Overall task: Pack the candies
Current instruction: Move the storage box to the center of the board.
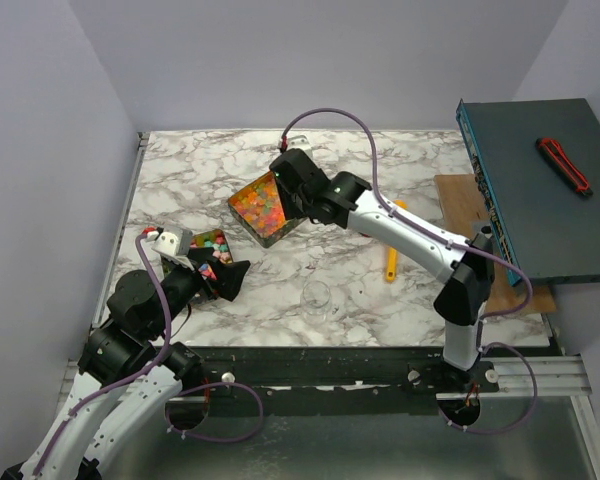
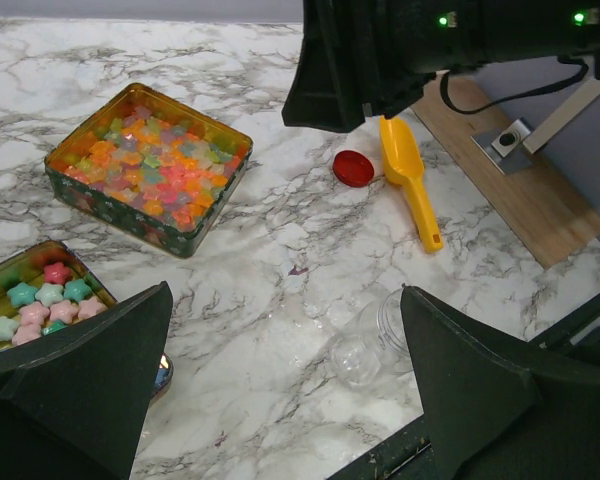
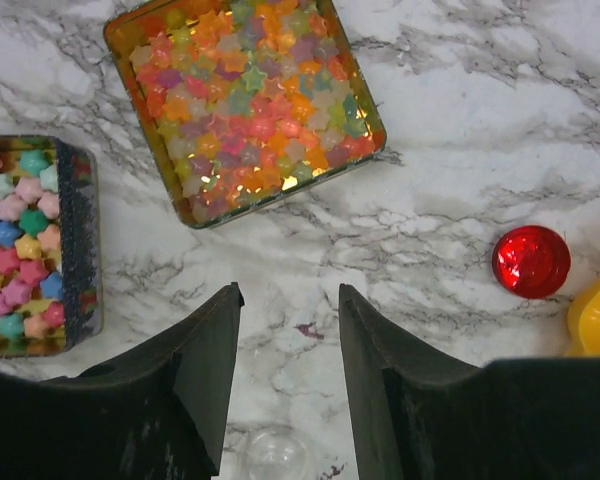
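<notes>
Glossy candies [image 3: 245, 100] in square tin [image 2: 110, 212], just ahead of right gripper [image 3: 290, 300]; fingers apart, nothing held. Pastel candies [image 2: 50, 295] in second tin [image 3: 78, 250], beside left gripper [image 2: 285, 295]; spread wide, empty. Scoop [image 2: 410, 175] right of square tin, long axis near-to-far, handle toward arm bases, nearer right arm. Jar [image 2: 365, 345] on its side between arms.

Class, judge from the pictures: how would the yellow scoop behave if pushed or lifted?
The yellow scoop looks like moulded plastic, so probably stiff and light. It lies flat on the marble table, so it should slide, not roll. Pushed at its thin handle end, it would likely swivel.
</notes>
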Controlling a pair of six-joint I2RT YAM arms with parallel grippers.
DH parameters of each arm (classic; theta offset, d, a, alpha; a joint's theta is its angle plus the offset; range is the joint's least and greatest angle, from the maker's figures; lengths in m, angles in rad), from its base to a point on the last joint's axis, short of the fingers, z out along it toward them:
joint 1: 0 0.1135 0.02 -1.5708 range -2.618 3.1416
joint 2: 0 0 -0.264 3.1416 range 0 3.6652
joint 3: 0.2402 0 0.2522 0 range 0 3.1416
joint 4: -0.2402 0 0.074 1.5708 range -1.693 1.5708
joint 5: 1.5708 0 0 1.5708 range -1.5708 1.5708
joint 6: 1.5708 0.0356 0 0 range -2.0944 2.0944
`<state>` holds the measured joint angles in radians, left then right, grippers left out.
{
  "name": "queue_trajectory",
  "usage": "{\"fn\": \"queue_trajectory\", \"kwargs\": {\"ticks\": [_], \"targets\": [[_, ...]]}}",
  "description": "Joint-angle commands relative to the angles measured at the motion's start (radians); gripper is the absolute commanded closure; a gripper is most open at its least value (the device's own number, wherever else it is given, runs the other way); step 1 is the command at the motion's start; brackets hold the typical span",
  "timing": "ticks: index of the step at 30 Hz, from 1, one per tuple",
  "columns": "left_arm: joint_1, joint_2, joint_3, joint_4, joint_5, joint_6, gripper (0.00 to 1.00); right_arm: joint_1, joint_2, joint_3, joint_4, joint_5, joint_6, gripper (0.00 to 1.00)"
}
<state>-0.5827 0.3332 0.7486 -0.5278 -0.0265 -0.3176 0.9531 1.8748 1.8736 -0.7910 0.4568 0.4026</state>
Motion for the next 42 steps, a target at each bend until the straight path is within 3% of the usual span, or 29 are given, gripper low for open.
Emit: {"fn": "queue_trajectory", "kwargs": {"ticks": [1,9,23,42], "targets": [[0.004,0.005,-0.002,-0.020,-0.013,-0.003,0.01,-0.056,0.081,0.074,0.035,-0.079,-0.078,0.51],[0.004,0.009,-0.001,-0.021,-0.019,-0.002,0.01,-0.155,0.205,0.131,0.086,-0.202,-0.140,0.48],[0.007,0.007,-0.005,-0.021,-0.038,0.001,0.01,-0.249,0.376,0.161,0.184,-0.273,-0.171,0.46],[0.008,0.020,-0.003,-0.022,-0.036,0.006,0.01,-0.317,0.566,0.325,0.180,-0.344,-0.162,0.59]]}}
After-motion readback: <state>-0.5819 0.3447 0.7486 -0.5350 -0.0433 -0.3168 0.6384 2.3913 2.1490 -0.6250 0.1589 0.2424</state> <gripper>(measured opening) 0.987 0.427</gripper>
